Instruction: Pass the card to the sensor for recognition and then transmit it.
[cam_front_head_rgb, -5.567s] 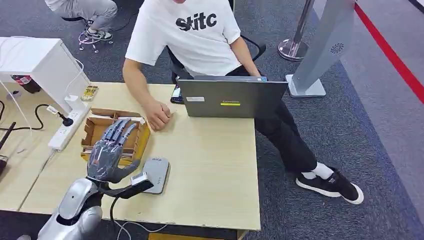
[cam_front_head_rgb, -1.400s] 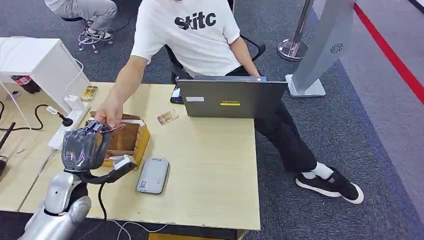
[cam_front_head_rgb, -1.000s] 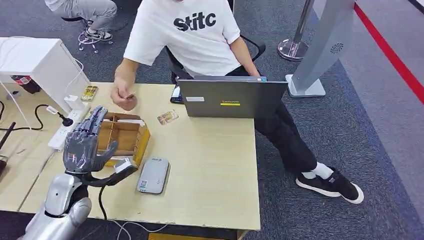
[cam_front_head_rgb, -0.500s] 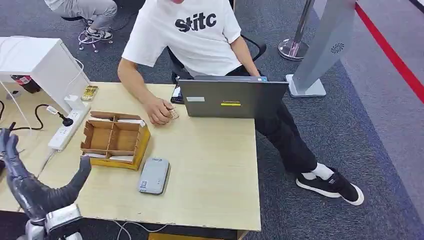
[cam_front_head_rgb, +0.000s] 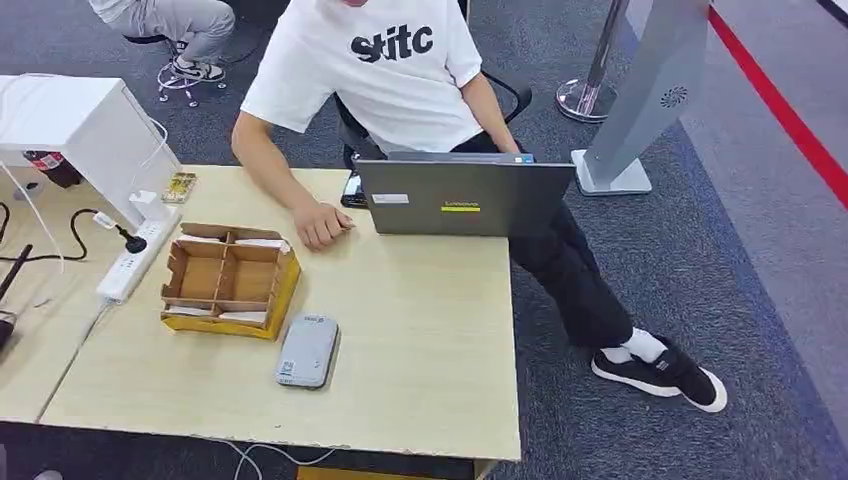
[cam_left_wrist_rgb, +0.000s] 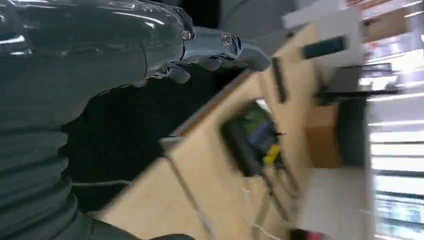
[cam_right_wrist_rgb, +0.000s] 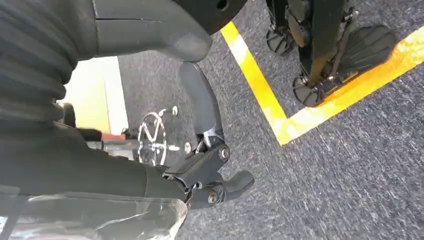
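Wooden table on grey carpet — both hands empty, fingers apart.

Head view looks steeply down on the table; the blurred left wrist view skims the table's edge close by; the right wrist view faces carpeted floor.

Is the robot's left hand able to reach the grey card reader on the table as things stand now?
Probably yes, after being raised again. The left hand holds nothing and hangs off the table's edge. The card reader lies near the table's front edge, with bare table around it; the cardboard organizer sits behind it.
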